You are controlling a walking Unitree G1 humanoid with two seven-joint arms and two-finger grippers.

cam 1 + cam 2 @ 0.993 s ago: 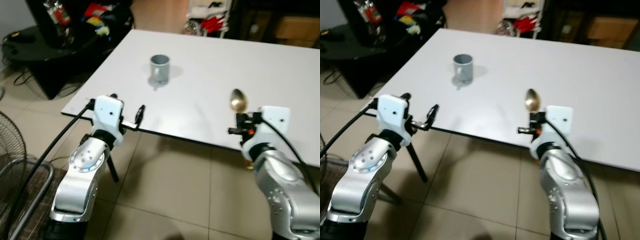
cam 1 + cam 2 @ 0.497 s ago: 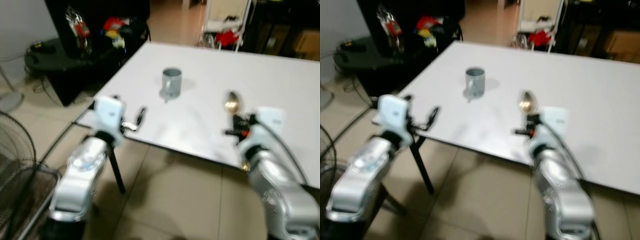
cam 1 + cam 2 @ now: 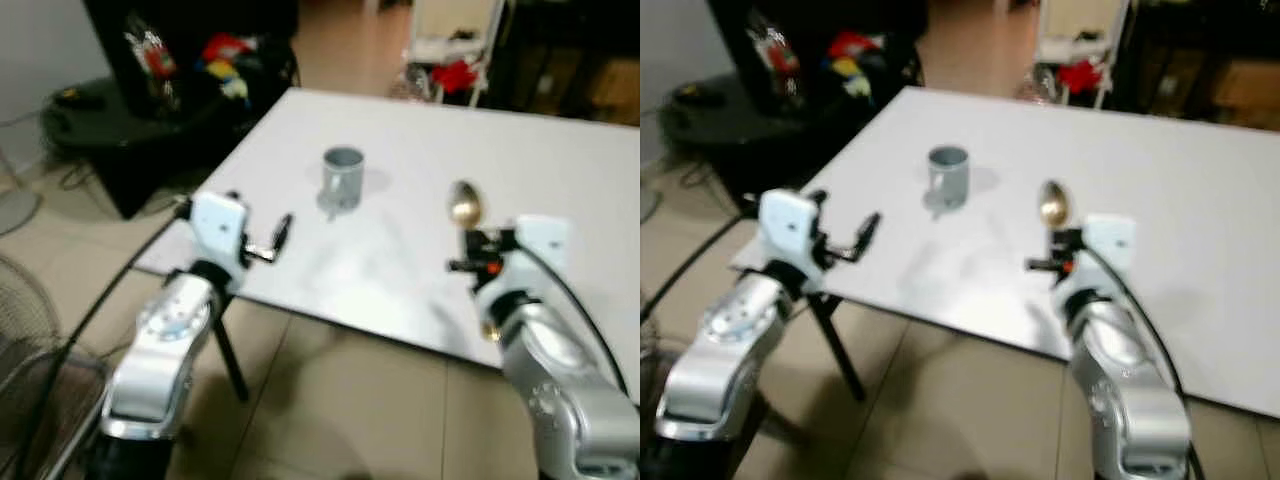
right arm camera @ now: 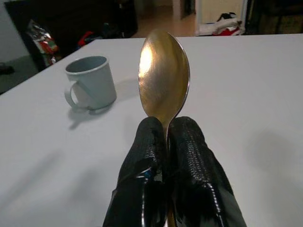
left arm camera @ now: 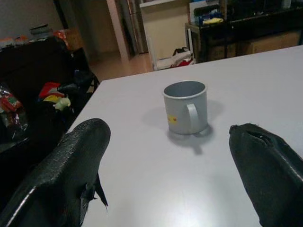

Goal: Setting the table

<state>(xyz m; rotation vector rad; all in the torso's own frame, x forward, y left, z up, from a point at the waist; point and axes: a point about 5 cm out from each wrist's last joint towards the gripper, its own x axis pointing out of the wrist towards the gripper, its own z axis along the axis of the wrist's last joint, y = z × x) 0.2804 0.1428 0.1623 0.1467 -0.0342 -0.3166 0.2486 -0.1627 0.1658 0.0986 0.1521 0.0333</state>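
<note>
A white table (image 3: 560, 170) spans the scene from the near left to the far right, standing on a beige tiled floor (image 3: 330, 400) with its near edge just ahead of the robot. Dark furniture (image 3: 170, 90) holding red and yellow clutter sits beyond the table's left corner. The 2 silver arms reach toward the near edge, well apart from each other. The left gripper (image 5: 170, 175) hovers over the table's near left corner with its 2 black fingers (image 5: 71, 161) spread wide and nothing between them, aimed at the mug. The right gripper (image 4: 166, 127) is raised over the near middle of the table, its fingers pressed together on the handle of a gold spoon (image 4: 164, 78), whose bowl stands upright above the fingertips. A grey mug (image 3: 342, 180) stands upright on the table, left of centre, farther in than both grippers, its handle turned toward the robot.
</note>
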